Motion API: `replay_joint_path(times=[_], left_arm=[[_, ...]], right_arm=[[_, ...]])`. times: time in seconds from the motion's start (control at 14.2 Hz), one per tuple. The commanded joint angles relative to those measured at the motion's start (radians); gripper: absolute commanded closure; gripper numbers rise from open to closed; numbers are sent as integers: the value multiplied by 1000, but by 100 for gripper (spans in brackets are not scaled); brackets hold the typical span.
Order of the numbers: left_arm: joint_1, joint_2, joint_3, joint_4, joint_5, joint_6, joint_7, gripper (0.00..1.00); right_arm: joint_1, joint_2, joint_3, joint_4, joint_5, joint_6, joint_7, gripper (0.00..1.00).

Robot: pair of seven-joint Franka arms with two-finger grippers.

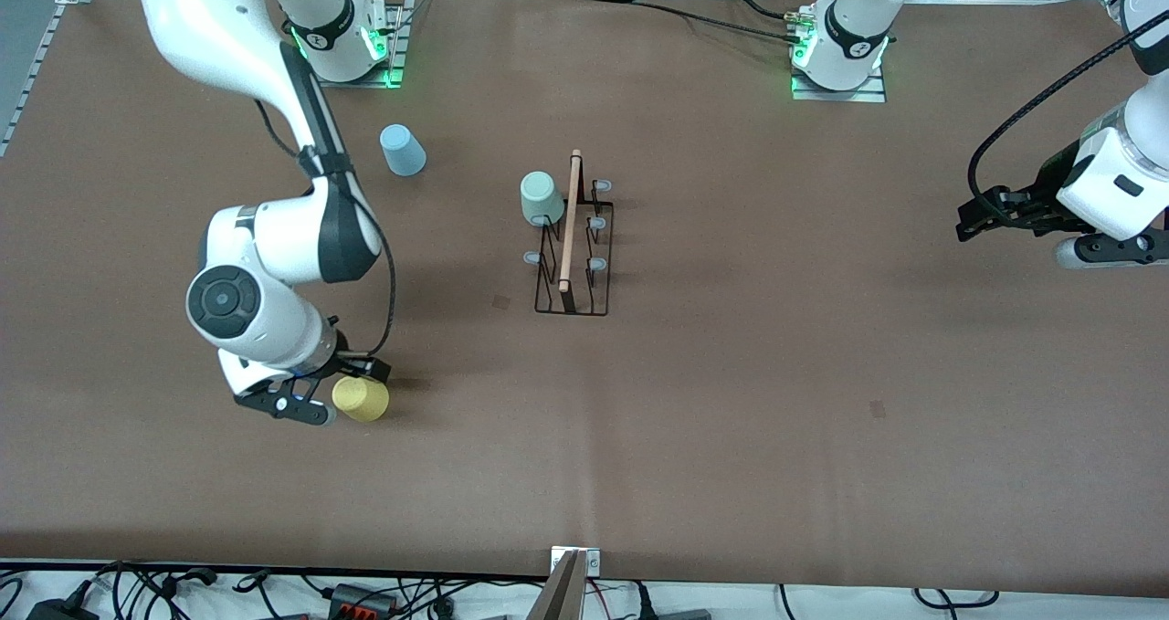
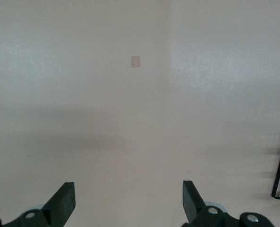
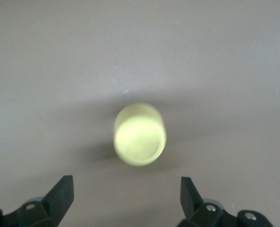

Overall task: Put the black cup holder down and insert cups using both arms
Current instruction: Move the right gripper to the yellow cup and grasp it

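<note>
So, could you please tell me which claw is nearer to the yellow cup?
Right. The right claw hangs open just beside the yellow cup, not touching it. The left claw waits open over bare table at the left arm's end, well away from it.

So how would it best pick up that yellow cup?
Judging by its pose, around the side wall from above: the yellow cup stands mouth down on the table, and the open right end effector hovers over it with fingers spread wider than the cup.

You'll find no readable text, label, brand or number on anything here, not on the arms or the table [image 1: 731,401].
</note>
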Motion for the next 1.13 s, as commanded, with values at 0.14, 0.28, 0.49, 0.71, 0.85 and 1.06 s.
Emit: replay_joint_path(times=[0.14,0.28,0.49,0.71,0.85,1.06], left_arm=[[10,-16,-6,-6,-25,-8,22,0],[10,-16,-6,-6,-25,-10,22,0],[12,-16,-6,-6,-25,-8,22,0],[13,-16,-6,-6,-25,-10,22,0],[13,-16,-6,-6,-25,-10,22,0],[13,-16,-6,-6,-25,-10,22,0]], right_arm=[[-32,70,9,43,-10,61,-111,0],[-38,87,10,52,-4,61,-171,0],[-60,110,16,72,2,64,-182,0],[-66,124,32,78,29,64,-180,0],[-75,131,43,78,42,71,-180,0],[-84,131,58,78,48,77,-179,0]])
